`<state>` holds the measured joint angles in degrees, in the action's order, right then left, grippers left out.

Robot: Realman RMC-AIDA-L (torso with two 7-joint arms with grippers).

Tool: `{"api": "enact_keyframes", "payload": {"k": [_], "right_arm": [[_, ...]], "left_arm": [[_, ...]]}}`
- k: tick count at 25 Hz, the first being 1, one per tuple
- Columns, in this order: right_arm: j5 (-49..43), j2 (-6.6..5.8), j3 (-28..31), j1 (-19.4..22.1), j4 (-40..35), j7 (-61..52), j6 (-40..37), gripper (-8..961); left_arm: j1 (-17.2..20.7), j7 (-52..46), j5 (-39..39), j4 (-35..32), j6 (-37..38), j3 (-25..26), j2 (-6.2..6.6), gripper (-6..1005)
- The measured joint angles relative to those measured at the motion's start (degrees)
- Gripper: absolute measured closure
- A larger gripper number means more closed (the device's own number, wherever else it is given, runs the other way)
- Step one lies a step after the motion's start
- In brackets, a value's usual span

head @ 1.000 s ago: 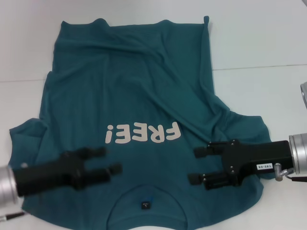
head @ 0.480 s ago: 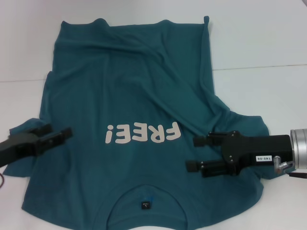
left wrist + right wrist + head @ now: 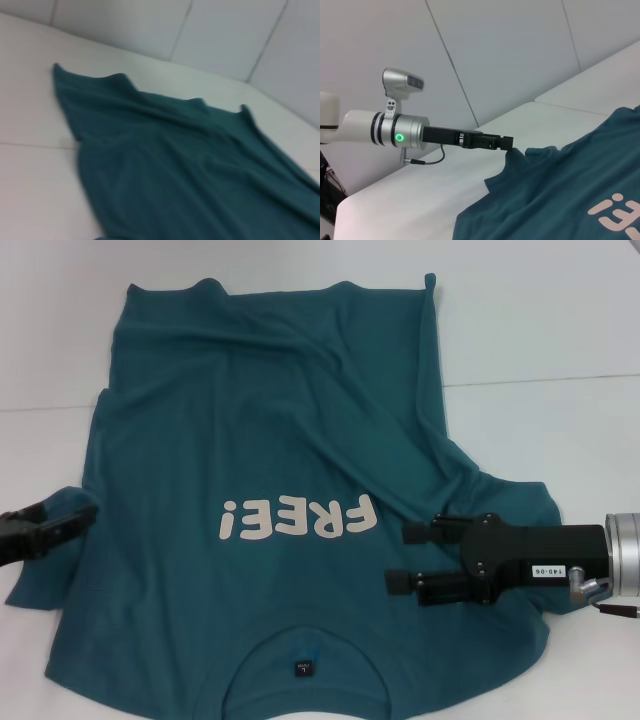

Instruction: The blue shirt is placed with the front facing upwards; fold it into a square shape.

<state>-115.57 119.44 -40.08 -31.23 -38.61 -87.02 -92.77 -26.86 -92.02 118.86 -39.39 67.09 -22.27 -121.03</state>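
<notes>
A white table [image 3: 540, 320] fills the room. The left gripper [image 3: 62, 522], fingers wide open, sits at the sleeve edge of the blue shirt [image 3: 270, 440], which lies flat, front up. It should grab the sleeve firmly. The right gripper [image 3: 410, 556] hangs open over the chest. Moments ago, the left gripper was over the middle.

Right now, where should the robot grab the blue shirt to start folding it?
Probably by its sleeves. The blue shirt lies flat, front up. The left tool is already at the left sleeve's edge, so pinch there from the outer side. The right tool hangs open over the other shoulder.
</notes>
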Motion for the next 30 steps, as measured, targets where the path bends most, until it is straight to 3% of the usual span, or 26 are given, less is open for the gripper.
{"api": "enact_keyframes", "payload": {"k": [16, 30], "right_arm": [[0.27, 0.0, 0.09, -0.02, 0.04, 0.0, 0.05, 26], [0.35, 0.0, 0.09, 0.07, 0.12, 0.11, -0.01, 25]], "left_arm": [[0.62, 0.47, 1.23, 0.57, -6.88, -0.09, -0.48, 126], [0.46, 1.22, 1.42, 1.78, -7.13, -1.53, -0.62, 126]]}}
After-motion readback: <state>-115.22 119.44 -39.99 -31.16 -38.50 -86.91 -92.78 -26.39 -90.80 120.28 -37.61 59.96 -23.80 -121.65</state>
